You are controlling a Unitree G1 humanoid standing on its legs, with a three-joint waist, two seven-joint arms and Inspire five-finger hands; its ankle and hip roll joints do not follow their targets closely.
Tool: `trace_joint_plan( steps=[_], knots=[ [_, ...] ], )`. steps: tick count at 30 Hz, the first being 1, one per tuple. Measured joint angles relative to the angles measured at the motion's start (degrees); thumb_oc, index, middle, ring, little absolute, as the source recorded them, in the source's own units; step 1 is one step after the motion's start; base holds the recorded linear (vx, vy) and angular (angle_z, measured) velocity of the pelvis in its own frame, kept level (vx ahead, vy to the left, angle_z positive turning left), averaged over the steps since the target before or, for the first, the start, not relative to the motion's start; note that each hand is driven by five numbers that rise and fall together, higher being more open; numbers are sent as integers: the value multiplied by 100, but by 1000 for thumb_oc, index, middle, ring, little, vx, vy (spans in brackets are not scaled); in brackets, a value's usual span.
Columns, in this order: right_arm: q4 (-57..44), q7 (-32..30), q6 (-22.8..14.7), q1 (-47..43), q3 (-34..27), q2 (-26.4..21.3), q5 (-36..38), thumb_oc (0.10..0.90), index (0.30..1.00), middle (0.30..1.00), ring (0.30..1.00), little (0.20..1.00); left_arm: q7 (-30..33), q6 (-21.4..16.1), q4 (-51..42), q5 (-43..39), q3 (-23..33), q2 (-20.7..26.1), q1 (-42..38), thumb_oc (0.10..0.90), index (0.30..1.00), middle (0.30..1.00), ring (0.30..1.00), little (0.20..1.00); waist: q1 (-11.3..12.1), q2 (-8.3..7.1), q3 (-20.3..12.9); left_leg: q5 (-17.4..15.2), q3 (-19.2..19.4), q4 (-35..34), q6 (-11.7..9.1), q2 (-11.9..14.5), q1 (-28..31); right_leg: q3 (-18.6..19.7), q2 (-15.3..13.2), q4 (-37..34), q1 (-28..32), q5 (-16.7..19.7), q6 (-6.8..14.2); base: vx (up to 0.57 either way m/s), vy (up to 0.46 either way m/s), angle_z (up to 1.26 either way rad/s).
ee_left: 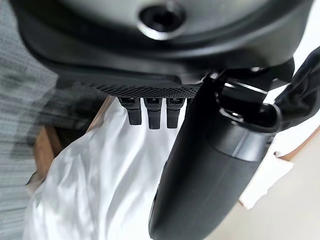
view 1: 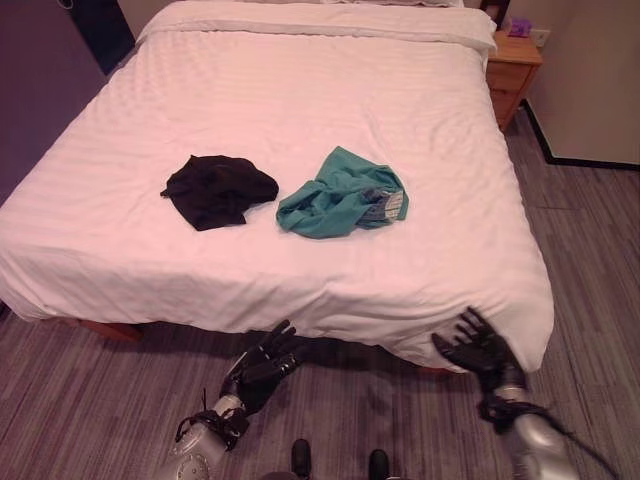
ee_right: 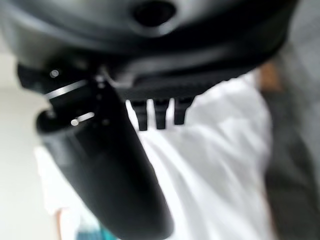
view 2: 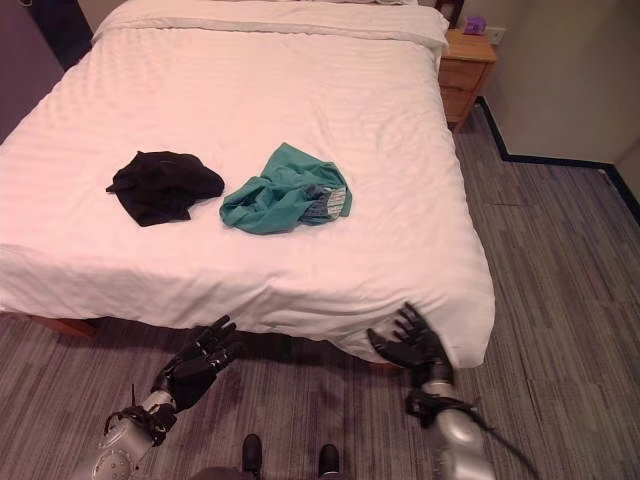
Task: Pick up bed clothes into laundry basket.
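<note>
Two garments lay mid-bed (view 1: 300, 100): black heap (view 1: 218, 189) beside teal one (view 1: 343, 194), teal's long axis slanting toward the headboard. Left hand (view 1: 262, 370) and right hand (view 1: 481, 349) hovered at the bed's foot, fingers spread, empty.

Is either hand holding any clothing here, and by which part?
Nothing is held. The left hand and right hand are open by the bed's edge; both garments lie untouched.
</note>
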Motion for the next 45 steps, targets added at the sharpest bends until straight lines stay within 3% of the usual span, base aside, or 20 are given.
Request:
trace_joint_plan(
  steps=[2,5,9,10,11,12,13,14,16,17,18,21,22,24,25,27,31,38,42,45],
  knots=[
    [-287,128,-90,-24,-179,-544,7,800,900,900,900,900,-110,14,-26,-11,71,6,87,800,900,900,900,900,-48,-68,-42,-1,0,0,1,7,3,14,4,0,-3,0,0,39,-5,-4],
    [-284,209,-119,-559,-660,-2262,21,800,900,900,900,900,-312,80,-163,-132,95,95,219,800,900,900,900,900,-31,-235,-146,-6,-19,0,-4,9,-15,17,5,0,-19,0,0,13,3,1],
    [495,73,-432,-2065,-138,-3555,13,800,900,900,900,900,-405,133,-198,-298,-379,412,360,800,900,900,900,900,4,-375,-314,2,-35,-1,-13,16,-74,7,16,-1,-69,3,-3,-6,-11,1],
    [1355,40,-546,-3476,990,-3995,-129,800,900,900,900,900,-486,216,-189,-369,-525,512,448,800,900,900,900,900,2,-469,-393,9,-52,0,-23,18,-114,-5,23,0,-102,16,-2,-31,-42,6],
    [1870,50,-539,-4315,1941,-4509,-306,800,900,900,900,900,-502,241,-193,-369,-732,625,416,800,900,900,900,900,50,-488,-383,21,-83,1,-38,12,-175,-29,21,0,-103,24,6,-38,-46,13],
    [2122,67,-493,-4773,2596,-4899,-485,800,900,900,900,900,-540,266,-209,-365,-939,727,303,800,900,900,900,900,103,-483,-421,54,-106,8,-54,14,-194,-41,23,-1,-151,26,9,-31,-41,17],
    [2277,83,-471,-5114,2856,-5020,-746,800,900,900,900,900,-617,295,-272,-368,-987,798,300,800,900,900,900,900,282,-544,-452,75,-139,6,-53,15,-259,-67,22,-1,-208,32,9,-43,-59,18],
    [3308,53,-444,-7047,4729,-4791,-1104,800,900,900,900,900,-659,359,-262,-450,-1098,1015,289,800,900,900,900,900,361,-661,-454,94,-184,13,-72,39,-308,-153,47,-5,-227,41,-1,-34,-45,22],
    [4010,107,-368,-8479,6162,-4482,-1620,800,900,900,900,900,-664,375,-254,-458,-1210,1154,166,800,900,900,900,900,513,-698,-455,134,-312,18,-96,41,-418,-256,45,-20,-283,37,3,-36,-39,31],
    [4103,125,-385,-8629,6230,-4397,-1717,800,900,900,900,900,-667,366,-254,-464,-1209,1156,155,800,900,900,900,900,632,-694,-452,158,-354,13,-98,35,-460,-293,32,-19,-307,36,2,-24,-30,33],
    [4618,129,-476,-9078,6573,-3978,-1910,800,900,900,900,900,-674,358,-226,-466,-1212,1212,116,800,900,900,900,900,804,-693,-450,181,-435,14,-114,31,-525,-353,50,-14,-344,31,4,1,-8,25],
    [4518,332,-520,-9030,6617,-3828,-2098,800,900,900,900,900,-680,359,-200,-466,-1144,1274,120,800,900,900,900,900,1031,-679,-426,217,-594,11,-118,-4,-618,-346,36,-10,-360,2,26,-23,-38,33],
    [5306,398,-606,-9277,6791,-3216,-2165,800,900,900,900,900,-741,365,-167,-471,-1033,1373,209,800,900,900,900,900,1194,-671,-361,224,-653,18,-119,-24,-621,-424,20,-30,-332,-17,50,-29,-22,33],
    [5774,521,-535,-9316,6839,-3011,-2371,800,900,900,900,900,-781,359,-193,-473,-1021,1543,135,800,900,900,900,900,1349,-624,-256,245,-757,19,-135,-44,-711,-492,12,-45,-369,-45,53,-28,-13,34],
    [5880,600,-454,-9307,6815,-2956,-2497,800,900,900,900,900,-784,362,-188,-472,-959,1671,173,800,900,900,900,900,1555,-569,-163,281,-788,12,-154,-58,-819,-480,5,-45,-457,-45,53,-30,-13,24],
    [5978,618,-437,-9308,6822,-2803,-2622,800,900,900,900,900,-784,392,-170,-469,-954,1879,224,800,900,900,900,900,1673,-464,24,304,-838,13,-153,-80,-861,-495,-8,-42,-482,-39,48,-12,-18,10],
    [5994,749,-358,-9281,6836,-2704,-2860,800,900,900,900,900,-784,455,-150,-464,-889,1949,345,800,900,900,900,900,1731,-349,117,327,-941,13,-139,-115,-973,-617,-29,-10,-539,-37,49,-4,-24,15],
    [6204,732,-233,-9298,6805,-2687,-3005,800,900,900,900,900,-785,459,-197,-462,-891,1966,199,800,900,900,900,900,1735,-278,167,327,-1016,13,-139,-119,-1011,-625,-29,-46,-555,-47,63,-21,-17,4],
    [6447,725,-183,-9399,6806,-2688,-3017,800,900,900,900,900,-785,455,-330,-462,-941,1977,121,800,900,900,900,900,1727,-108,270,401,-1037,13,-176,-114,-1203,-633,-17,-46,-739,-40,53,-42,-16,2],
    [6667,693,-91,-9400,6610,-2689,-3022,800,900,900,900,900,-784,454,-431,-461,-1024,2019,92,800,900,900,900,900,1731,136,434,488,-1093,16,-204,-89,-1452,-657,20,-13,-973,19,5,-51,-8,5]
  ],
)
